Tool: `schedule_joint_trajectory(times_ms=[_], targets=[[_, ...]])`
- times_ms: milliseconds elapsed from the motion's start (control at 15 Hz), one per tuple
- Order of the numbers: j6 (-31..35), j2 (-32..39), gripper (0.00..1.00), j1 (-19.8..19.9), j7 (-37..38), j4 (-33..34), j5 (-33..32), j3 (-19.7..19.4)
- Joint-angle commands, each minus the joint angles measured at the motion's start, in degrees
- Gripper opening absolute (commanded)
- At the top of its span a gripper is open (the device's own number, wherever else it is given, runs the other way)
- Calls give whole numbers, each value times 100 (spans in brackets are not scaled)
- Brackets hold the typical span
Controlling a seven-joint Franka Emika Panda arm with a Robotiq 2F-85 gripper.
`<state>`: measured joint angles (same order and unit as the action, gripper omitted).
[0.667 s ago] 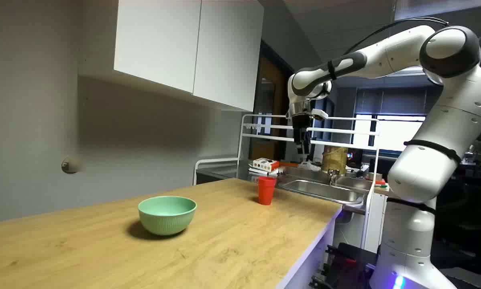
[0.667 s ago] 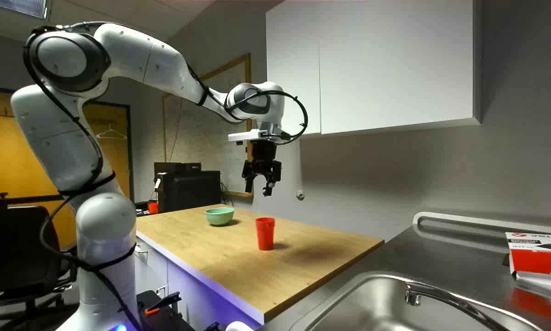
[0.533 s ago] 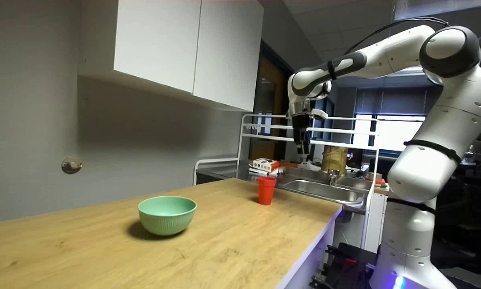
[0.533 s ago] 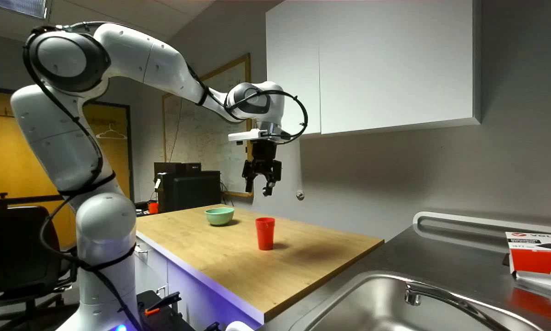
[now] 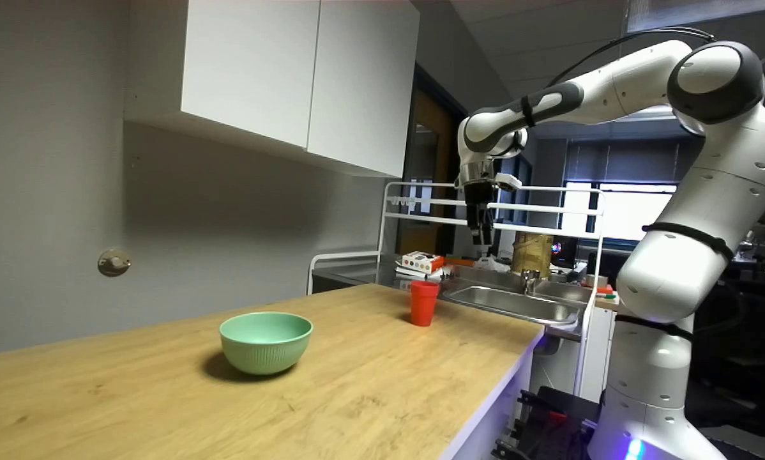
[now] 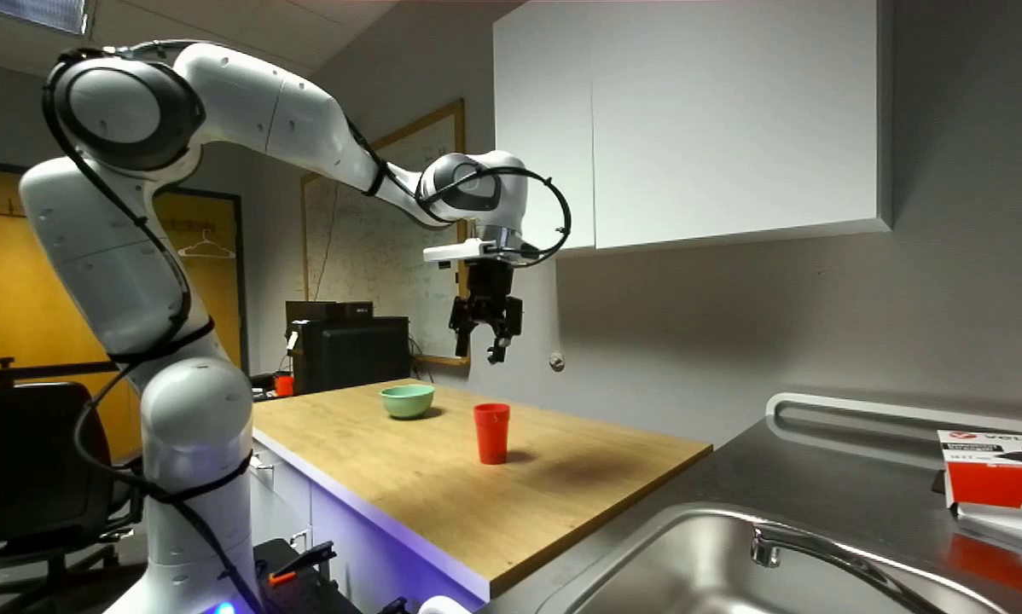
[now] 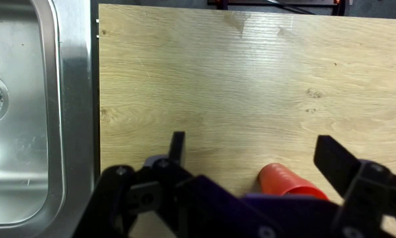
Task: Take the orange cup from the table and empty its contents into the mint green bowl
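Nothing visible shifts in these last moments: the jaws stay spread wide, holding nothing, high above the surface [image 5: 357, 409]. In an exterior view the orange cup [image 5: 423, 305] stands upright and unmoved toward the edge by the sink [image 7: 54, 115], with the jaws off to one side of it, not straight over. The mint green bowl [image 5: 265, 352] keeps its place too, well apart from the cup and farther from that edge. So the task, I judge, has not advanced: the grasp is still to come and probably needs a sideways shift as well as a descent. In the wrist view the cup's mouth is partly hidden; I cannot tell what is inside.
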<state>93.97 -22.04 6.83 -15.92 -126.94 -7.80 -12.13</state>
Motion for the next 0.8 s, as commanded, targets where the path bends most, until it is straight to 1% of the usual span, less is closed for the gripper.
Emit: schedule_joint_trajectory(times_ms=[0,400,733], targets=[[-11,5,100,21,-6,11,8,19],[117,228,100,2,164,58,40,73],[529,654,100,-26,269,146,160,124]])
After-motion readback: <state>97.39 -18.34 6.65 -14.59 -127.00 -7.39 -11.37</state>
